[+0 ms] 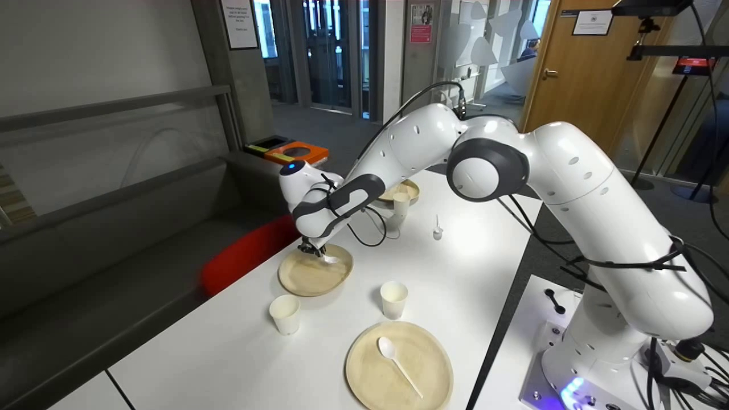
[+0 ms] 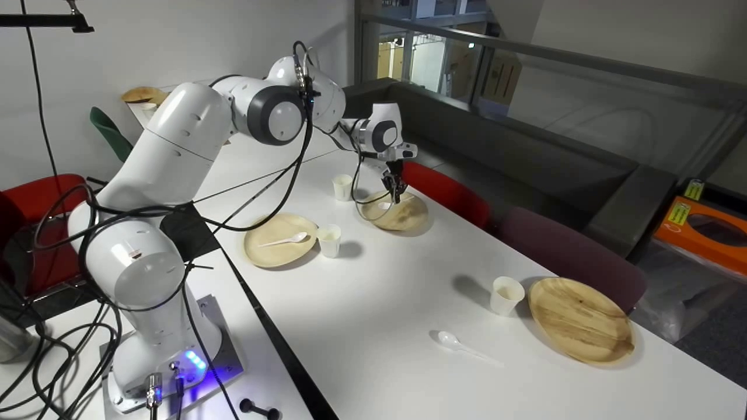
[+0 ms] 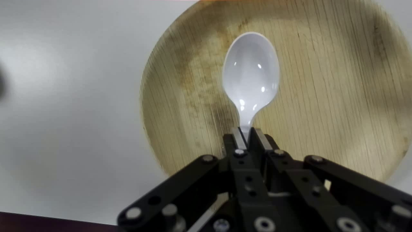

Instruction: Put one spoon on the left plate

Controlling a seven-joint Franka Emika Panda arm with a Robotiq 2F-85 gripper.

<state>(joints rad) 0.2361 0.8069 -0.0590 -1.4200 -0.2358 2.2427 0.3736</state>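
The claw (image 3: 248, 135) clenches the handle of a white spoon (image 3: 251, 74), its head held over the left plate (image 3: 322, 96); whether spoon and plate touch cannot be told. In an exterior view, a second spoon (image 2: 298, 237) lies on another plate (image 2: 280, 254) with a pale cup (image 2: 328, 241) just beside its rim, while a third spoon (image 2: 449, 340) rests directly on the white bench (image 2: 379, 297).

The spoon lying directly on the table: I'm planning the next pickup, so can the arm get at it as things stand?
Probably not right now: the pincer is shut on another spoon. Once that is freed, likely yes, as nothing covers the loose spoon.
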